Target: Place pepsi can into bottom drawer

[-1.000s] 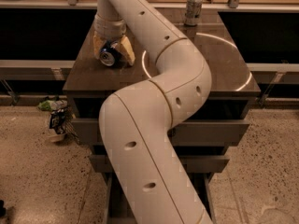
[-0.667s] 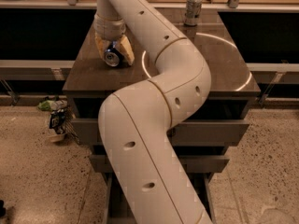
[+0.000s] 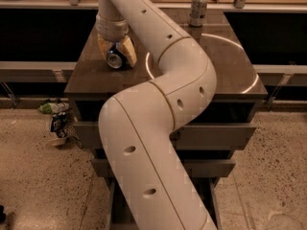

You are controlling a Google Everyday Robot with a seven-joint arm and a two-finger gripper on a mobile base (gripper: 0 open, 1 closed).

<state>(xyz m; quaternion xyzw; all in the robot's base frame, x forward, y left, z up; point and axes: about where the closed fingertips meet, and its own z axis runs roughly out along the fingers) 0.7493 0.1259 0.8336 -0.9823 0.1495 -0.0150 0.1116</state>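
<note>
Camera view: gripper [image 3: 116,61] clasps pepsi can [image 3: 114,58] (lying sideways) over cabinet [image 3: 230,68].

pincer [image 3: 116,61], cabinet top [image 3: 88,78], half-hides pepsi can [image 3: 114,60] | arm [image 3: 158,128] masks bottom drawer [image 3: 214,207]

Dark bench, a silver can and floor litter

A silver-grey can [image 3: 197,8] stands upright at the back edge of the dark brown bench [image 3: 225,75], just behind a thin white ring [image 3: 242,44] marked on the top. The gripper [image 3: 116,57] hangs over the bench's left front part, closed around the pepsi can [image 3: 114,60]. Below the top, two grey-brown upper drawer fronts [image 3: 216,135] step forward one under the other. On the speckled floor [image 3: 38,181], left of the bench, lies a scrap of green wrapper [image 3: 50,108] beside a crumpled dark-and-white packet [image 3: 58,126].
</note>
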